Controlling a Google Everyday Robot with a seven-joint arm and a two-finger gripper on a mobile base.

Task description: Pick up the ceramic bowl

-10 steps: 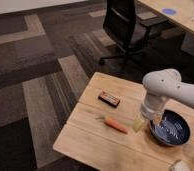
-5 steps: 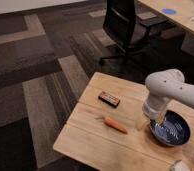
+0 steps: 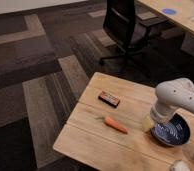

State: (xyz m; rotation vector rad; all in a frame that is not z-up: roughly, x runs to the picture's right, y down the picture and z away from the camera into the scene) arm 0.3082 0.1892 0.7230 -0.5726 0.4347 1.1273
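Edging a little further over the ceramic bowl (image 3: 171, 132) than half a second ago, the white arm (image 3: 174, 100) is reaching in from the right edge of the view, while the bowl, the carrot and the small packet are lying where they lay before. The gripper (image 3: 154, 121) is hanging at the bowl's left rim, mostly hidden under the arm's thick wrist; its claw is partly open.

The glossy dark-blue bowl is sitting near the right end of a light wooden table (image 3: 110, 145), its pale inner streaks showing, its upper left part covered by the arm. An orange carrot (image 3: 116, 125) is lying on the planks left of the bowl, near it but apart, tilted with its thin end toward the upper left. Beyond the carrot, a small flat dark packet (image 3: 109, 99) with a reddish face is resting on the table; any lettering on it is too small to read.

A black office chair (image 3: 125, 26) is standing on the striped grey and brown carpet (image 3: 35, 75) behind the table. At the upper right, a second wooden desk (image 3: 182, 20) is carrying a round blue disc (image 3: 169, 11). A pale rounded object (image 3: 178, 165) is peeking in at the lower right edge.
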